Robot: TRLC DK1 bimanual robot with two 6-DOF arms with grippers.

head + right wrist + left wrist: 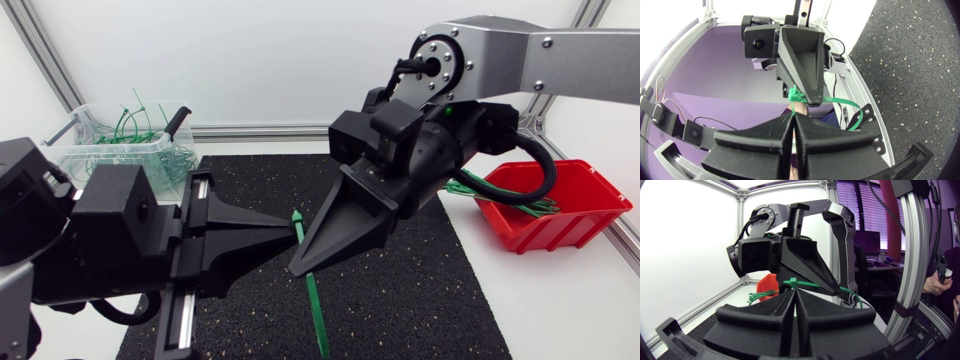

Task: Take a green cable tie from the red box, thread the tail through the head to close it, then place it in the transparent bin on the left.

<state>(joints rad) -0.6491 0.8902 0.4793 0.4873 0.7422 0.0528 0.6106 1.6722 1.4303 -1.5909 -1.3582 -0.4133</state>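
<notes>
Green cable tie [318, 315] held in air above centre of black mat [430, 290], head up, tail hanging toward mat. Left gripper [290, 232] pinched closed on tie at head end. Right gripper [300, 268] clamped on strap just lower, tips close to left's. Red box [560, 228], more ties inside, off mat's right edge. Transparent bin [90, 150] beyond mat's far-left corner.

White table [560, 310]: black mat [420, 290] centre, red box [545, 235] right, transparent bin [72, 160] back left.
</notes>
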